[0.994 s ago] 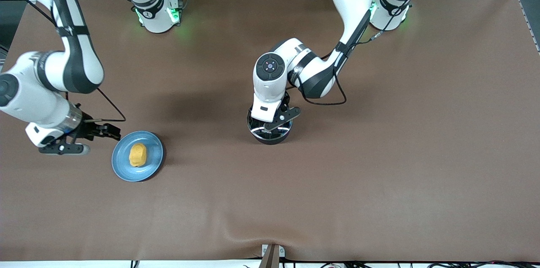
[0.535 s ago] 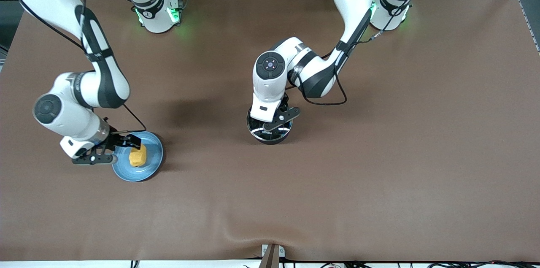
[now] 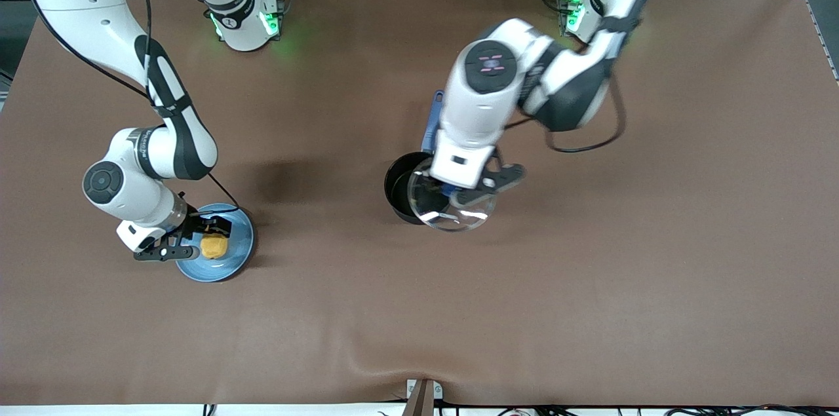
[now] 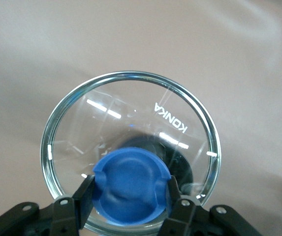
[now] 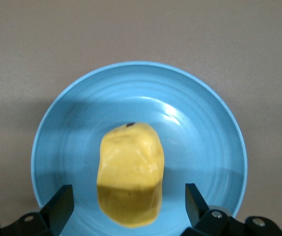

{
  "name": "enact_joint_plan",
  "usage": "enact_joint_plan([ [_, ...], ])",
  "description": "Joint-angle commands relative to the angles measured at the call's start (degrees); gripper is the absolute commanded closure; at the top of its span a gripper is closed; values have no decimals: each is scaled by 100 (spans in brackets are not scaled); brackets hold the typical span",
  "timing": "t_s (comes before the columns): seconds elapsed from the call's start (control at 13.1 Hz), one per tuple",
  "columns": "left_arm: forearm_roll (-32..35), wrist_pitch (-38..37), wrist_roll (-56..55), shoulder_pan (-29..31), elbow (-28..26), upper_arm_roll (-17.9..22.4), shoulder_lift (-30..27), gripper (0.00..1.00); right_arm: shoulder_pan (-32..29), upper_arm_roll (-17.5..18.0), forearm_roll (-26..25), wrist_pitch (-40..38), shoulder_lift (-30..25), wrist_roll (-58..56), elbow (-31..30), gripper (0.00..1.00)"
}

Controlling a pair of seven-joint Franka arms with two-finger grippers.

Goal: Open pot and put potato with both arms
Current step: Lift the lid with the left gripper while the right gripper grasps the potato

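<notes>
A flat blue plate (image 3: 237, 252) lies on the brown surface (image 3: 590, 285), toward the right arm's end. The surface cover bulges slightly at its near edge.

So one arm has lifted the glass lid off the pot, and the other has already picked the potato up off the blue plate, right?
Not quite. The potato lies on the blue plate; the right wrist view shows the right gripper open, fingers apart on both sides. The left gripper does hold the lid by its knob, off the pot.
</notes>
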Motion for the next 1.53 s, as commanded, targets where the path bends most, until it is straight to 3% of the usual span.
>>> enact_joint_plan([
  [0.0,-18,-196,924,640,-205,-66,-255,100,12,-4,15,375,301,-71,39,0],
  [0.23,-52,-829,2418,1519,-345,-74,-360,100,12,-4,24,605,460,-71,39,0],
  [0.31,-61,-874,2919,1809,-564,-74,-447,100,12,-4,24,596,460,-71,31,5],
  [0.38,-96,-874,3350,2108,-801,-74,-509,100,12,-4,24,588,451,-62,31,28],
  [0.54,-420,-760,4045,2732,-1083,-74,-414,100,12,5,33,526,381,-62,31,67],
  [0.76,-396,290,4830,3147,-2153,-48,-395,100,4,14,33,98,153,-62,153,91],
  [1.15,-194,1497,5814,3551,-3315,-48,-378,100,283,14,50,-1738,-777,-1,828,91],
  [1.45,52,2903,5859,3543,-4045,-39,-343,100,1126,-21,68,-2742,-937,753,1707,88],
])
